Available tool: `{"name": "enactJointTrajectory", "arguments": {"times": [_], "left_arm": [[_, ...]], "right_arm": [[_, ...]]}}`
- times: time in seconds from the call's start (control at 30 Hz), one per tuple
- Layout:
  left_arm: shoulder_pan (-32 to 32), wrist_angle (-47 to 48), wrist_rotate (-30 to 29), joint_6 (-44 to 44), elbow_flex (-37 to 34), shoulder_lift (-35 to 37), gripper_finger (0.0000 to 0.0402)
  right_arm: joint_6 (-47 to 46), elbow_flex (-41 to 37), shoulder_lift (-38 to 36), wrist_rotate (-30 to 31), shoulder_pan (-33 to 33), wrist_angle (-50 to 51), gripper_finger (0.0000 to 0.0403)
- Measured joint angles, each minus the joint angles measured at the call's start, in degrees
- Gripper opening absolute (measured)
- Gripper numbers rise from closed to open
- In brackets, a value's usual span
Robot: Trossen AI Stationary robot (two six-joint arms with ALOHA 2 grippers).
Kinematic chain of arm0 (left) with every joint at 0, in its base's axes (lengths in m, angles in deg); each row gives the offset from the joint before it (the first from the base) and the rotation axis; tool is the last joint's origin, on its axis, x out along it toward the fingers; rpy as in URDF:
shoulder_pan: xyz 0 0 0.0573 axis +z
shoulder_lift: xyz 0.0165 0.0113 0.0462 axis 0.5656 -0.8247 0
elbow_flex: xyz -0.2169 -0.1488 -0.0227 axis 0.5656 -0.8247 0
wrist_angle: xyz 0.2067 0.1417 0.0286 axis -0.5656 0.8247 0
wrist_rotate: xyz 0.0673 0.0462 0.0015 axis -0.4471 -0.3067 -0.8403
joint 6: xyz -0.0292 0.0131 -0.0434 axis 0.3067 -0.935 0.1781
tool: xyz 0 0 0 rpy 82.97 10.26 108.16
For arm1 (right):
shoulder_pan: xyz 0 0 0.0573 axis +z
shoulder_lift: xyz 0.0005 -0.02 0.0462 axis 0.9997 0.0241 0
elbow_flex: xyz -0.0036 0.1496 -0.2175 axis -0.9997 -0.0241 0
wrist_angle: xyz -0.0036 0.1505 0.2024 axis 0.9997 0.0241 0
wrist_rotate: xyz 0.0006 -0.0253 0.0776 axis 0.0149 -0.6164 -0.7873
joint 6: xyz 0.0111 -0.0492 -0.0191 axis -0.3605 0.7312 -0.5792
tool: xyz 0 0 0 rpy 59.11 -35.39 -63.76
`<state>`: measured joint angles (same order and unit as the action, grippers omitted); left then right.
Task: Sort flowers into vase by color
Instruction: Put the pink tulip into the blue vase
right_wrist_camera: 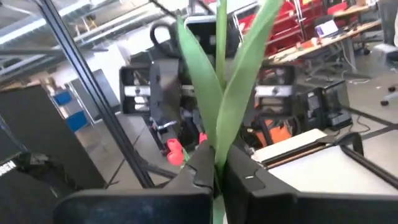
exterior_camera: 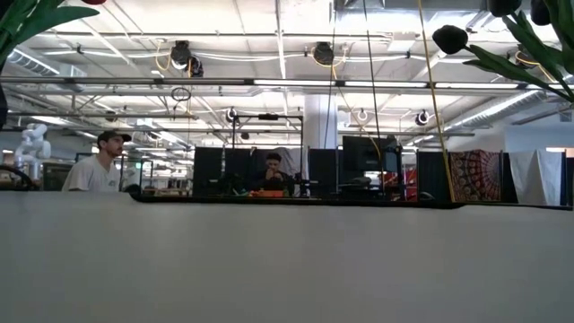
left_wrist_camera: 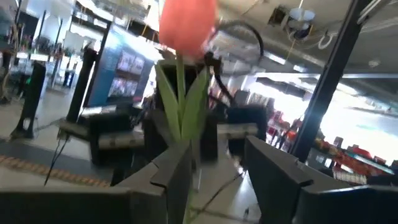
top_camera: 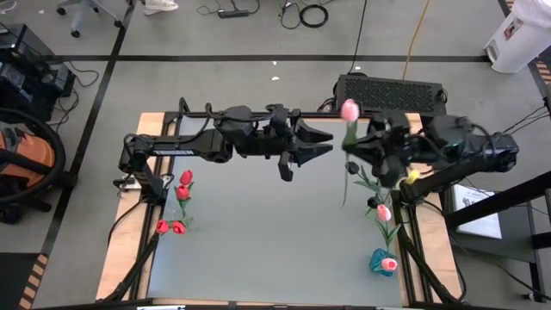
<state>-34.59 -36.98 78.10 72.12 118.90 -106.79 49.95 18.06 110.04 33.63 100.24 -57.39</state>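
Observation:
My right gripper point(top_camera: 355, 148) is shut on a pink tulip point(top_camera: 349, 109) held high over the table's far middle. The tulip's green stem and leaves point(right_wrist_camera: 219, 93) rise between that gripper's fingers. My left gripper point(top_camera: 330, 143) reaches in from the table's left and stands open. In the left wrist view the tulip's head point(left_wrist_camera: 186, 25) is straight ahead, and its stem runs down close by one finger point(left_wrist_camera: 177, 180). Red tulips point(top_camera: 183, 188) stand at the table's left edge. Pink ones point(top_camera: 383, 212) stand at the right edge, above a teal vase point(top_camera: 379, 258). My right gripper pinches the tulip's stem point(right_wrist_camera: 219, 140) between its two fingers point(right_wrist_camera: 249, 180), below the leaves. The fingers come in level from the table's right side and lie across the stem. The tulip stands upright, head up, its lower stem point(top_camera: 346, 194) hanging clear of the table. My left gripper: whether a finger touches the stem, I cannot tell.
More red tulips point(top_camera: 170, 226) lie near the left edge. Black tulip heads point(exterior_camera: 448, 38) and leaves hang into the low view's top right corner. A black box point(top_camera: 389, 89) sits behind the table's far edge. The grey tabletop point(top_camera: 275, 232) lies bare in the middle.

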Motion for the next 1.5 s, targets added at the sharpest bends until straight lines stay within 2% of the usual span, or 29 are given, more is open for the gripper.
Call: {"name": "enactJointTrajectory", "arguments": {"times": [0.17,0.27,0.43,0.6,0.83,0.97,1.13,1.5], "left_arm": [[0.57,7.09,-0.38,-0.48,0.00,2.05,0.0156],[1.35,11.44,-1.54,-0.46,0.00,3.20,0.0157],[2.33,19.58,-5.81,-0.46,0.00,4.52,0.0157],[2.79,22.95,-8.91,-1.35,-0.02,4.45,0.0157],[2.91,22.91,-14.71,-1.53,-0.02,4.45,0.0157],[2.93,22.75,-16.46,-1.20,-0.02,4.45,0.0157],[2.91,23.03,-18.18,1.64,-0.02,4.45,0.0157],[2.86,23.05,-26.53,3.30,-0.01,4.45,0.0157]], "right_arm": [[0.11,0.00,-4.85,-0.43,0.02,0.95,0.0001],[0.81,0.00,-8.29,-3.33,0.11,0.92,0.0001],[0.86,0.00,-14.70,-13.19,0.11,1.94,0.0000],[0.47,0.08,-19.97,-25.06,0.13,7.76,0.0000],[0.68,-0.11,-21.56,-33.58,0.13,19.72,0.0000],[0.81,-2.41,-21.79,-39.38,0.13,16.94,0.0000],[-1.65,-8.13,-24.32,-45.03,0.17,8.57,0.0000],[-4.74,-21.70,-42.53,-46.39,1.14,1.38,0.0000]]}}
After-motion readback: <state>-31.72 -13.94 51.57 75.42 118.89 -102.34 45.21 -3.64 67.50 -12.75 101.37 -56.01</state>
